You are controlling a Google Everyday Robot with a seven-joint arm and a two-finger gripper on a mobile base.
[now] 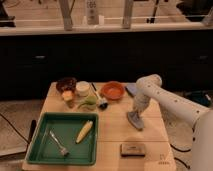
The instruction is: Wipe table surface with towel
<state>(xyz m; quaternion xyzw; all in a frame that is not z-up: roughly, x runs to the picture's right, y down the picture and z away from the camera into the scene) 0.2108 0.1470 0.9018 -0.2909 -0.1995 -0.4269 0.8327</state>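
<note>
1. The tool [135, 115] is lowered over the bare wood, right of centre on the counter [114, 127]. How far it is opened cannot be told, nor whether anything is gripped.
2. No towel is under the tool to be dragged as a wiping pad.
3. The arm [167, 101] is reached in from the right, elbow raised, wrist angled steeply down.
4. The green tray [37, 150], dark block [132, 149] and orange bowl [112, 91] are left apart from the tool.

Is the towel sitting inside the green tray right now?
No, there is no towel in the green tray, and the gripper is over the bare table surface outside it.
</note>
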